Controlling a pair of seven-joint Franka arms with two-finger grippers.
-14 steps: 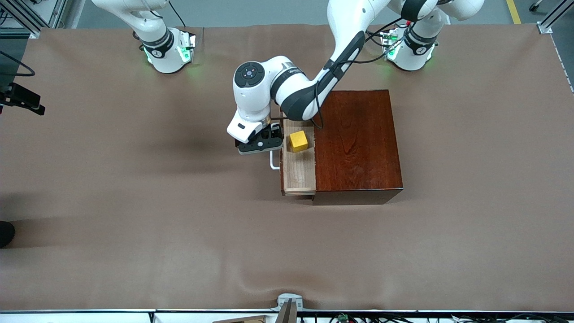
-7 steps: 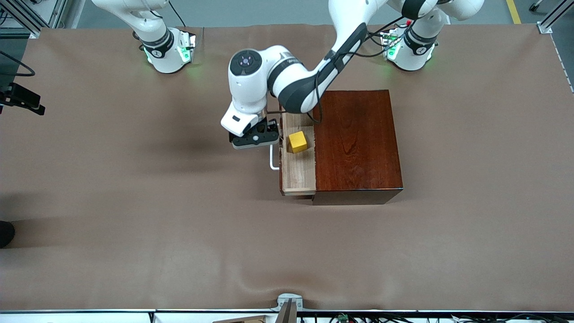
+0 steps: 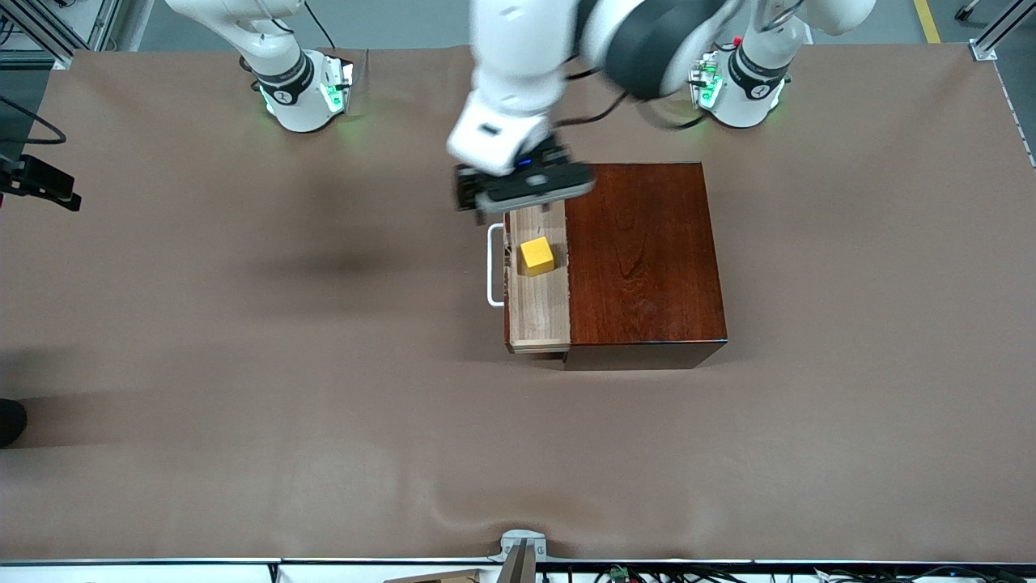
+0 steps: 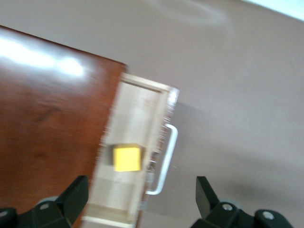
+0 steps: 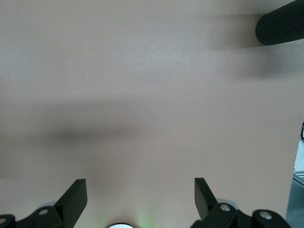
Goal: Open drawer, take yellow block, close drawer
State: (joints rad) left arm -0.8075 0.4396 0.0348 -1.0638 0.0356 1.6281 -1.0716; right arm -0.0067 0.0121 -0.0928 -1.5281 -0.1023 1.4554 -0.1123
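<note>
Yellow block (image 3: pixel 537 255), centre frame in the open drawer (image 3: pixel 537 312): likely light, rigid, best pinched across flat opposite faces by the wide-open left claw (image 3: pixel 524 191) above; right claw (image 5: pixel 140 202), also wide, waits.

**Three Cameras, One Shared Drawer**

The front camera looked steeply down from high across the table (image 3: pixel 243 340), facing both arm bases and taking in the whole surface. The left wrist camera pointed down from high above the drawer (image 4: pixel 137 137) and yellow block (image 4: pixel 128 158), both also seen from the front. The right wrist camera faced down at bare table covering, sharing that surface and the black cylinder with the front view.
</note>
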